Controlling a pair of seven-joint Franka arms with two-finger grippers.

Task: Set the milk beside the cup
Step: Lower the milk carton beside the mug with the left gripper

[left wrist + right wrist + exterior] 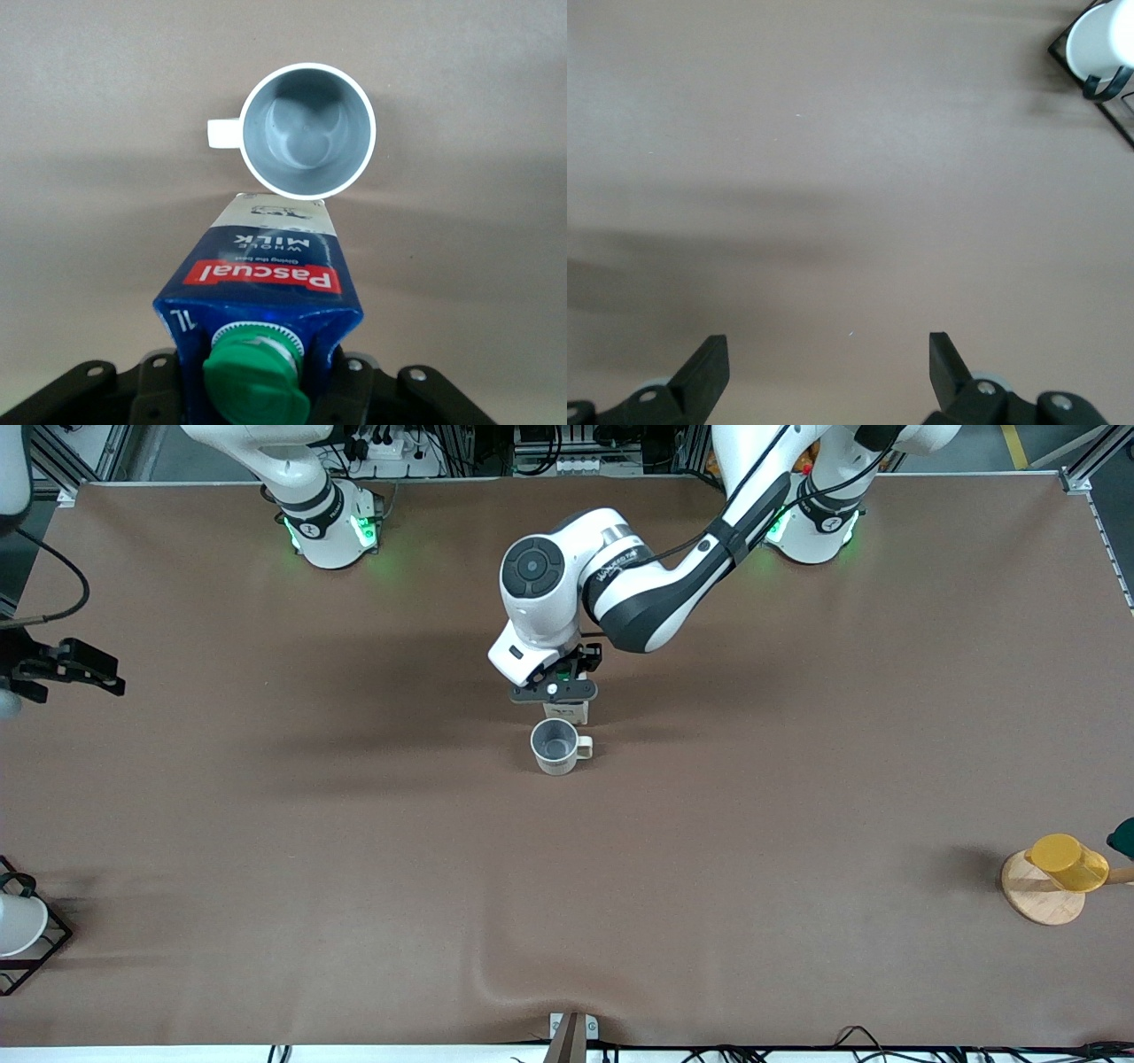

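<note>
Clamped on the milk [261, 292] just beside the cup [555, 746], left gripper [553, 689] risks nudging it over on release; right gripper [824, 367] waiting, fingers apart.

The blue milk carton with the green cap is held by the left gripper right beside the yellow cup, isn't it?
Not the yellow cup. In the left wrist view the left gripper holds the blue milk carton beside the cream-white mug with the grey inside.

A robotics lab: two arms' bases bolted on a brown-covered desk [266, 824], aluminium framing and cables around it.
</note>
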